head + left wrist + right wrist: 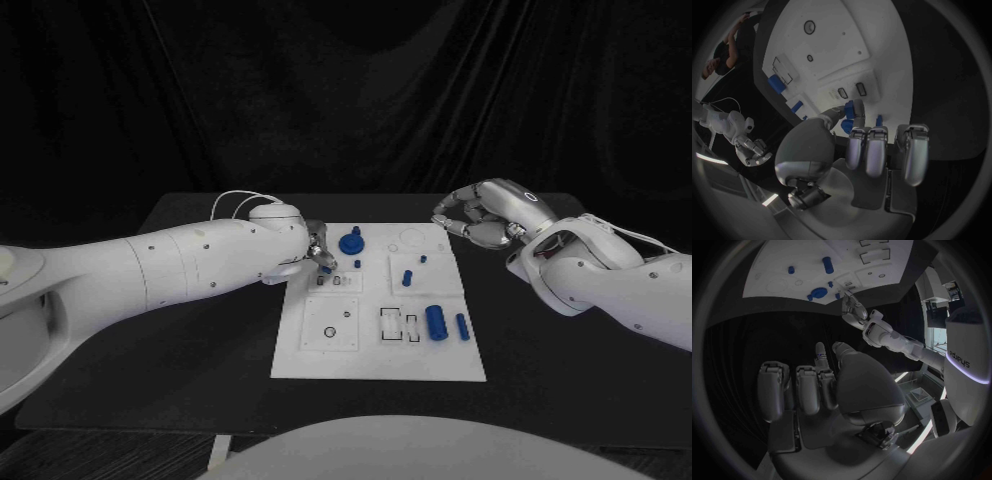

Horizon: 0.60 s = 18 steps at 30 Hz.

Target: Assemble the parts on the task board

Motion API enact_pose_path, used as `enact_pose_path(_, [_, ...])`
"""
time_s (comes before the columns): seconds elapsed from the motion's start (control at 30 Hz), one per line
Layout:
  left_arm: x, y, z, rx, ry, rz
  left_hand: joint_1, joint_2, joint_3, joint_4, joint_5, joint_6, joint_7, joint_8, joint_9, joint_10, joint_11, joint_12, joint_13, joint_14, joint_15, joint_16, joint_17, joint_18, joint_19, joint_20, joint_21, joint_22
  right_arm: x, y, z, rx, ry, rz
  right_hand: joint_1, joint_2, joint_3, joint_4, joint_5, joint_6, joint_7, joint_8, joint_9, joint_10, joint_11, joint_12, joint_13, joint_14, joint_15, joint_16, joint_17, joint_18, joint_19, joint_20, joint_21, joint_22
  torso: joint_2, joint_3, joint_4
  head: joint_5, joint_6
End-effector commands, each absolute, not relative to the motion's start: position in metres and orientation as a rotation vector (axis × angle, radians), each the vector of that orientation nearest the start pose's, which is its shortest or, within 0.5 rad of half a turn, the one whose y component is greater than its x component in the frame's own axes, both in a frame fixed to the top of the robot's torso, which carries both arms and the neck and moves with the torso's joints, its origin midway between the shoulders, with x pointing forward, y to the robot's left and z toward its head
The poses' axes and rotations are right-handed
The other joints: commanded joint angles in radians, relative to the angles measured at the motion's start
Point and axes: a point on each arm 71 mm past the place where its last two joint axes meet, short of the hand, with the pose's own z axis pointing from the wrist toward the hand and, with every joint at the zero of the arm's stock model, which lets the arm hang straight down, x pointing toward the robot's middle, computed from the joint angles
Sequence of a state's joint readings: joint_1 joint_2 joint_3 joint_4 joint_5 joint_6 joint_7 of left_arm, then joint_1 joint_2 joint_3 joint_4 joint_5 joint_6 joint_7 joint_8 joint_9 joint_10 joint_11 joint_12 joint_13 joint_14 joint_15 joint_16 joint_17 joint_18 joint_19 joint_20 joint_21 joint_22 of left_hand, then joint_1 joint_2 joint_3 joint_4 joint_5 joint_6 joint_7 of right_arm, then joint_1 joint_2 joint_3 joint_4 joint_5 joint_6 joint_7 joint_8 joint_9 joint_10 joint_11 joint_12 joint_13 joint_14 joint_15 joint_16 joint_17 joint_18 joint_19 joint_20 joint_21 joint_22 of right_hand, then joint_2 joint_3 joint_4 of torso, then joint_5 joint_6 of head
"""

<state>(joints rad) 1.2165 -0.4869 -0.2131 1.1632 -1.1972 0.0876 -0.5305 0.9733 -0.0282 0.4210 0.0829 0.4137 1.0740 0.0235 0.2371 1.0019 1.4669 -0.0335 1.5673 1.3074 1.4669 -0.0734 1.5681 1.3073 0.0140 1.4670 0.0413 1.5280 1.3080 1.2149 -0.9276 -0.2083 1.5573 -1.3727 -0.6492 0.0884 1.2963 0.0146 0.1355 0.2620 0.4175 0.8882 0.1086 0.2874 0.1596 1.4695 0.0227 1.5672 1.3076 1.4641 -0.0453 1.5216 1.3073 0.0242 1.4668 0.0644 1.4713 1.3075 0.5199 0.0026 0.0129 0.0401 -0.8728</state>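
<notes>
The white task board (378, 345) lies mid-counter (173, 370), blue parts (436, 322) scattered on it. The left hand (310, 252) sits at the board's left edge, its fingers (856, 111) pinching a small blue part (848, 125). The right hand (483, 215) hovers off the far right corner, fingers curled, empty.

Task board (378, 360) lay mid-table (173, 380). Parts on it: round part (351, 241) at far left; small peg (407, 279) centre; two cylinders (436, 323) side by side, near right.
</notes>
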Motion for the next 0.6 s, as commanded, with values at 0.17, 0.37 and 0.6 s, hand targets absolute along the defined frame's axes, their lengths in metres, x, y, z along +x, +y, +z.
enact_pose_path(0.17, [0.5086, 0.1427, -0.2907, -0.074, 2.388, -0.233, -0.004, 0.004, 0.004, 0.000, -0.001, 0.006, 0.002, -0.008, -0.003, 0.104, -0.005, 0.004, 0.263, 0.104, -0.006, 0.003, 0.263, 0.001, 0.060, -0.006, 0.003, 0.229, 0.4539, -0.2335, -0.2111, -0.111, 1.481, 0.727, 0.011, -0.002, 0.006, 0.002, 0.005, 0.006, 0.002, -0.004, -0.001, 0.101, 0.007, 0.004, 0.263, 0.080, 0.005, -0.005, 0.134, 0.006, 0.053, 0.004, -0.005, 0.223, 0.000, 0.0001, 0.0003, 0.000, 0.000])
enact_pose_path(0.37, [0.5083, 0.1420, -0.2920, -0.080, 2.398, -0.234, -0.003, 0.004, 0.005, -0.002, -0.001, 0.005, 0.002, -0.009, -0.003, 0.104, -0.005, 0.004, 0.263, 0.104, -0.006, 0.003, 0.263, 0.001, 0.060, -0.006, 0.002, 0.228, 0.4537, -0.2340, -0.2109, -0.110, 1.480, 0.727, 0.011, -0.002, 0.006, 0.002, 0.005, 0.006, 0.002, -0.004, -0.001, 0.101, 0.007, 0.004, 0.263, 0.080, 0.005, -0.005, 0.134, 0.006, 0.053, 0.004, -0.005, 0.223, 0.000, -0.0002, -0.0003, -0.002, 0.000])
enact_pose_path(0.6, [0.5078, 0.1404, -0.2931, -0.079, 2.404, -0.236, -0.003, 0.004, 0.005, -0.002, -0.001, 0.005, 0.002, -0.009, -0.003, 0.104, -0.005, 0.004, 0.263, 0.104, -0.006, 0.003, 0.263, 0.001, 0.060, -0.006, 0.002, 0.228, 0.4536, -0.2339, -0.2109, -0.110, 1.480, 0.727, 0.013, -0.002, 0.007, 0.001, 0.008, 0.007, 0.002, -0.005, -0.001, 0.101, 0.007, 0.004, 0.263, 0.080, 0.005, -0.005, 0.132, 0.006, 0.052, 0.004, -0.006, 0.223, 0.000, -0.0002, -0.0007, 0.000, 0.000])
